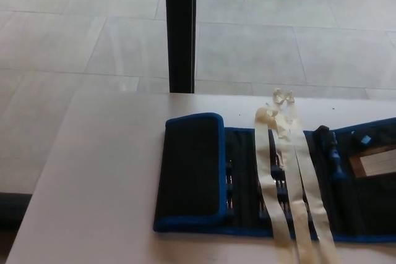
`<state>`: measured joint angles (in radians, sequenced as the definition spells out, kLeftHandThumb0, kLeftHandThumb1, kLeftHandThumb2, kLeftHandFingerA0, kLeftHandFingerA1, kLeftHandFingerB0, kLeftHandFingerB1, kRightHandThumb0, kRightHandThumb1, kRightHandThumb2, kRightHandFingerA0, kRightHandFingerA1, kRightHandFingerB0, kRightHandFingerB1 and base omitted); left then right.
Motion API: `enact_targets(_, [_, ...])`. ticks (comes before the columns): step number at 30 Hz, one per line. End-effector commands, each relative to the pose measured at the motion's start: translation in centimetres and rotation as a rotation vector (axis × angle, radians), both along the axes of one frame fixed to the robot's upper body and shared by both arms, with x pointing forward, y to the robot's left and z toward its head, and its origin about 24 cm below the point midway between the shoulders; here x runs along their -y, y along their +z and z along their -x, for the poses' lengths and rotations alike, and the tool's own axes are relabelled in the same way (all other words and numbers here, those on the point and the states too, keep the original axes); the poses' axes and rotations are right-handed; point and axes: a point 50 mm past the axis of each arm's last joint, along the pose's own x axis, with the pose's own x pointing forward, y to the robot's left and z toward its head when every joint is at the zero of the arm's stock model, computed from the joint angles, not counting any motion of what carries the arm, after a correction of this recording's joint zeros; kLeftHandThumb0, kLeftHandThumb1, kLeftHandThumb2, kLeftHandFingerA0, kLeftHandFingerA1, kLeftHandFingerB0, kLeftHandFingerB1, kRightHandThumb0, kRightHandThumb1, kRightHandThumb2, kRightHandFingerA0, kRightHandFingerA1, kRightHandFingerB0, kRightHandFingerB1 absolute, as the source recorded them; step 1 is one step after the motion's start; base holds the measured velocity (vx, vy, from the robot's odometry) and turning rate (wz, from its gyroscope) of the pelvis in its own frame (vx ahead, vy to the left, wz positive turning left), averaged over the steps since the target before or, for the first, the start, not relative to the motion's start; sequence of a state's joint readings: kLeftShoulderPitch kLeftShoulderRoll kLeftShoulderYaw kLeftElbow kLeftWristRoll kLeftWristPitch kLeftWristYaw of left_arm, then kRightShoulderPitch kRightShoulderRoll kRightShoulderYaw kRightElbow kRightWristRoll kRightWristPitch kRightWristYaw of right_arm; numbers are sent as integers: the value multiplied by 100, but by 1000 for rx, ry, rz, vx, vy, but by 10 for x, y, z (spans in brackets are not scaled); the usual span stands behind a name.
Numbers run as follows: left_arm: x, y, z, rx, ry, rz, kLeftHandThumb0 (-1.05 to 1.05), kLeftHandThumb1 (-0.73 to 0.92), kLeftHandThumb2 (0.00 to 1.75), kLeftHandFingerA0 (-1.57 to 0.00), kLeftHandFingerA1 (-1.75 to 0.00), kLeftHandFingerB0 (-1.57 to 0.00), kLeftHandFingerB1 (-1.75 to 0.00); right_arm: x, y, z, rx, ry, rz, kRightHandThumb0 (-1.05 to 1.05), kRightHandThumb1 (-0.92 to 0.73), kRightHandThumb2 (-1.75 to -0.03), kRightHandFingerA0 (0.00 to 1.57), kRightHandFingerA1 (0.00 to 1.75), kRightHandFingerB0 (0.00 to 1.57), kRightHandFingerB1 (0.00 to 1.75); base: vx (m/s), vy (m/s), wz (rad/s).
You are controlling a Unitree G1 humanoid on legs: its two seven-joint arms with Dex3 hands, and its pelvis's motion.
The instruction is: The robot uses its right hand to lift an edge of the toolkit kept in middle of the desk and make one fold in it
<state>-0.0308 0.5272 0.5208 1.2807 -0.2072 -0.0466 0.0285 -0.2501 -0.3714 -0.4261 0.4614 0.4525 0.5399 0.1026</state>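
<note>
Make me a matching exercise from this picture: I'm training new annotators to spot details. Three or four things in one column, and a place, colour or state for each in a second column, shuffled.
Things:
1. toolkit
2. folded flap
3. cream straps
4. dark post

Descriptions:
A. stands on the tiled floor beyond the desk's far edge
B. pale, lying across the open kit from its far edge to its near edge
C. black with blue trim, spread on the desk
D. turned over at the kit's left end, blank outer side up

Pairs: 1-C, 2-D, 3-B, 4-A

Neither robot hand shows.
</note>
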Motion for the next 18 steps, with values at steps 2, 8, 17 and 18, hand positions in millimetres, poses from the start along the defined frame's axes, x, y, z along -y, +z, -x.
enact_targets(2, [-8, 8, 1, -6, 11, -20, -64, 77, 63, -68, -64, -52, -53, -7, -11, 7, -85, 40, -37, -64, -87, -65, 48, 56, 38, 42, 0, 0, 0])
enact_targets(8, [-8, 7, 2, -13, -3, -28, -64, 77, 63, -68, -65, -52, -53, -27, 3, -1, -55, 104, -87, -64, -67, -102, 46, 65, 32, 55, 0, 0, 0])
enact_targets(17, [-8, 7, 3, -21, 7, -21, -63, 77, 63, -67, -63, -50, -52, -82, 37, -15, 90, 304, -194, -64, -68, -102, 41, 65, 33, 55, 0, 0, 0])
enact_targets(18, [-8, 7, 3, -21, 6, -21, -63, 77, 63, -67, -63, -50, -52, -86, 41, -15, 100, 307, -199, -64, -68, -102, 41, 65, 33, 55, 0, 0, 6])
